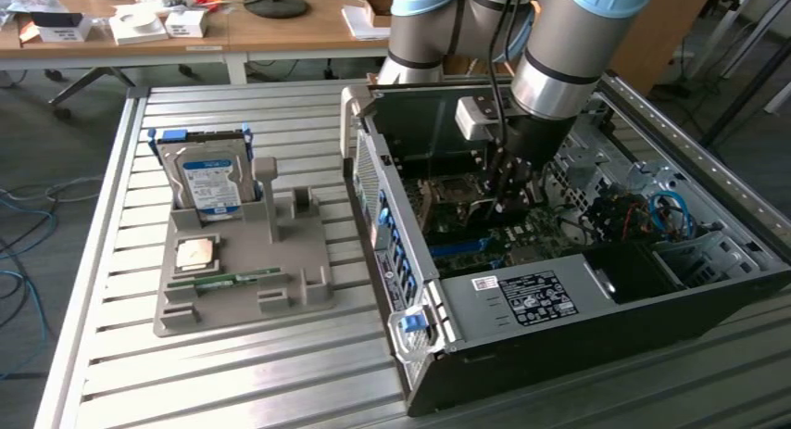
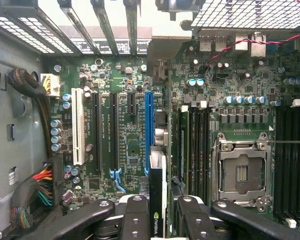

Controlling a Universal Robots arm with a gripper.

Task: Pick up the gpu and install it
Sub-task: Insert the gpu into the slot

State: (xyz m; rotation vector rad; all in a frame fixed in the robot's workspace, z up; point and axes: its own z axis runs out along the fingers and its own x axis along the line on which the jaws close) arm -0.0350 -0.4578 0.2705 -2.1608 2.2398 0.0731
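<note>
In the wrist view the gpu [image 2: 158, 195] appears edge-on as a thin card with a green logo, and my gripper [image 2: 158, 222] is shut on it, one black finger [image 2: 135, 215] on each side. The card hangs over the motherboard, just beside the long blue slot [image 2: 149, 125] and running the same way. From the exterior view, my gripper [image 1: 503, 186] is reaching down inside the open computer case [image 1: 532, 304], over the board's middle. The card itself is hard to make out there.
Beside the blue slot run two black slots [image 2: 97, 130], a white slot [image 2: 78, 125] and the memory slots. The processor socket [image 2: 242, 172] and a cable bundle [image 2: 32, 197] flank them. Outside the case, a grey holder [image 1: 241, 304] carries a hard drive [image 1: 213, 179], a chip [image 1: 198, 253] and a memory stick [image 1: 226, 281].
</note>
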